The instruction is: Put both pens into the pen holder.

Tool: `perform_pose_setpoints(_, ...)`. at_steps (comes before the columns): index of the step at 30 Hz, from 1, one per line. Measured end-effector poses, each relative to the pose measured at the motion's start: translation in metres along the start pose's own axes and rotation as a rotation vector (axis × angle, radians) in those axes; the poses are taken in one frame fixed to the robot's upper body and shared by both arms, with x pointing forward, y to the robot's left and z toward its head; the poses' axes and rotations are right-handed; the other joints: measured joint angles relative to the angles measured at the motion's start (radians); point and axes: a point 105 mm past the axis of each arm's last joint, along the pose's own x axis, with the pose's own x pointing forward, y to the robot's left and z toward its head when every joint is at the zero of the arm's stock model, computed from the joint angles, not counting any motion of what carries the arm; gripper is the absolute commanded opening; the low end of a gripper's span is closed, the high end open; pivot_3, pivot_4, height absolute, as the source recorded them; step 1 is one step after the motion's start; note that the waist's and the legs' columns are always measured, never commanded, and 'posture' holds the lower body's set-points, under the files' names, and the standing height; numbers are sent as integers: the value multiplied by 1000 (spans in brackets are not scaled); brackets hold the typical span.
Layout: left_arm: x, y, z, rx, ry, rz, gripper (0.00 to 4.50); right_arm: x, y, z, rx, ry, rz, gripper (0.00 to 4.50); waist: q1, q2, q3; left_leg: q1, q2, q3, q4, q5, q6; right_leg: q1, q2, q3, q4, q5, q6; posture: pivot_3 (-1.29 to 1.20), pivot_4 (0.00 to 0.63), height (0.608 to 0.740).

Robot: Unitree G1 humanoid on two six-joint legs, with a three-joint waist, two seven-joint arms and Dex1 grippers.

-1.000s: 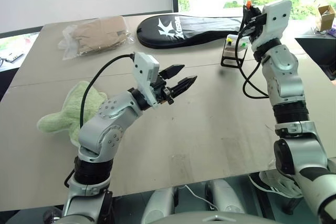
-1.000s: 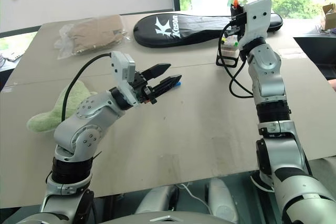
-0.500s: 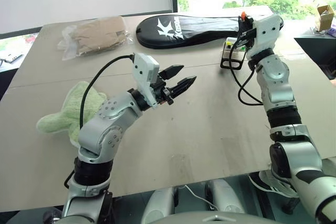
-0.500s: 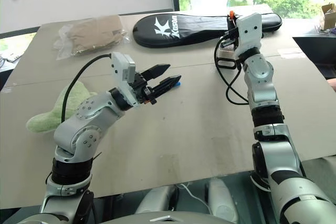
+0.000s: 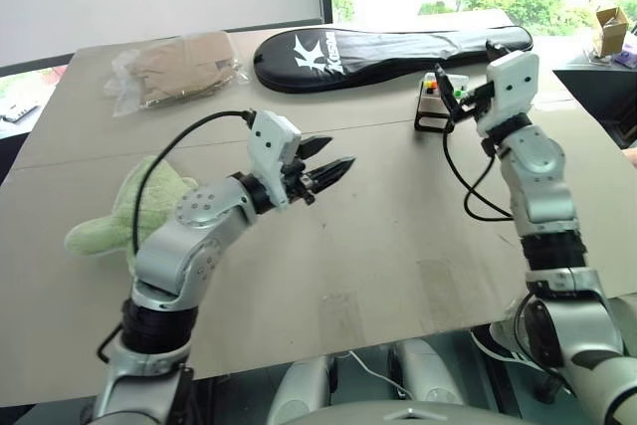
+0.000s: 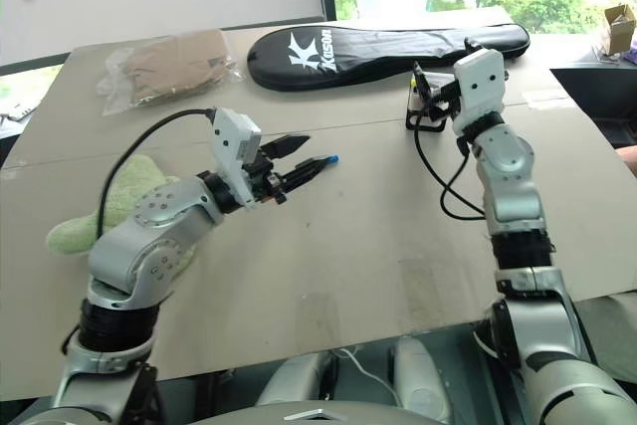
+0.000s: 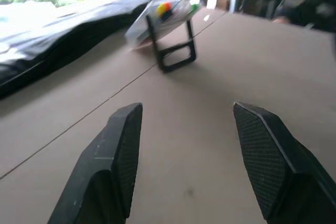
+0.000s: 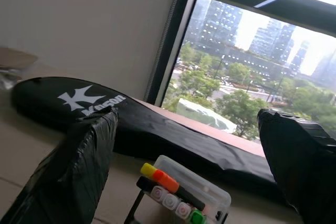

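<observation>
The pen holder, a small clear box on a black frame, stands at the table's far right. An orange-ended pen rests in its top among coloured markers. My right gripper hovers just beside and above the holder, open, with nothing between its fingers. My left gripper hangs open over the middle of the table, and the left wrist view shows bare table between its fingers. A blue pen cap peeks out just past the left gripper's lower fingertip. The rest of that pen is hidden behind the finger.
A long black racket bag lies behind the holder. A plastic bag of brown items sits at the back left, and a green plush lies by my left arm. A cardboard box stands off the table's right.
My right gripper has opened, let go of the orange-ended pen at the holder, and come down and back. My left gripper has sunk a little and shifted left.
</observation>
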Motion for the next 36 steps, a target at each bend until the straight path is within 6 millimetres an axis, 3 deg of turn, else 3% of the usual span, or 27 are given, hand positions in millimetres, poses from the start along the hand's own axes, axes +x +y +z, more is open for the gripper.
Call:
perform_pose_setpoints(3,1,25,-17,47,217,14,2856,-38,26,7,69,104,253,4466,18,0,0,-1,0,-2,0,0,0,0,0,-1,-1,0,0,0,150,740)
perform_pose_setpoints(7,14,43,-27,97,361,-49,2856,-84,54,-4,137,290,477,4466,27,0,0,-1,-2,-2,0,0,0,1,-1,-2,-1,0,0,0,150,740)
perform_pose_setpoints(11,26,59,-47,128,503,-123,2856,-105,71,-9,209,366,550,4466,20,-1,1,-1,-2,-1,1,0,0,1,0,-1,0,0,0,0,150,740)
perform_pose_setpoints(12,31,58,-51,129,528,-158,2856,-105,73,-7,206,362,551,4466,19,-1,1,-1,-2,-1,1,0,0,1,0,-1,0,0,0,0,150,740)
perform_pose_setpoints(15,41,59,-52,142,559,-237,2061,-105,79,-2,178,345,564,4500,22,-2,1,-1,-2,-2,1,0,0,0,-1,-2,-1,0,0,0,150,740)
perform_pose_setpoints(19,44,59,-51,133,549,-283,264,-110,82,-7,184,368,563,4500,25,-2,1,-3,-4,-3,3,0,1,0,-2,-3,0,0,1,0,150,740)
perform_pose_setpoints(20,44,59,-51,130,546,-285,30,-110,82,-7,186,368,562,4500,25,-2,1,-3,-4,-3,3,0,1,0,-2,-3,0,0,1,0,150,740)
perform_pose_setpoints(25,50,38,-38,13,358,-369,30,-103,94,-10,398,327,503,4500,20,-2,1,-7,-3,-8,6,0,0,-2,-3,-3,1,0,1,0,150,740)
perform_pose_setpoints(30,30,14,12,-39,63,-399,30,-68,106,-13,670,322,397,4500,3,-2,1,-14,-4,-10,11,0,0,-8,-3,-3,3,0,1,0,150,740)
perform_pose_setpoints(32,19,-7,18,18,5,-406,30,-46,112,-6,839,294,383,4500,-10,0,1,-14,-4,-10,10,0,0,-8,-3,-1,3,0,1,0,150,740)
perform_pose_setpoints(34,14,-28,18,39,-21,-432,30,-31,114,9,898,274,411,4500,-5,0,1,-14,-4,-11,10,0,0,-8,-3,-3,3,0,0,0,150,740)
perform_pose_setpoints(36,11,-34,18,47,-23,-422,30,-24,112,17,917,259,414,4500,1,0,1,-14,-5,-13,11,0,0,-7,-4,-5,3,0,1,0,150,740)
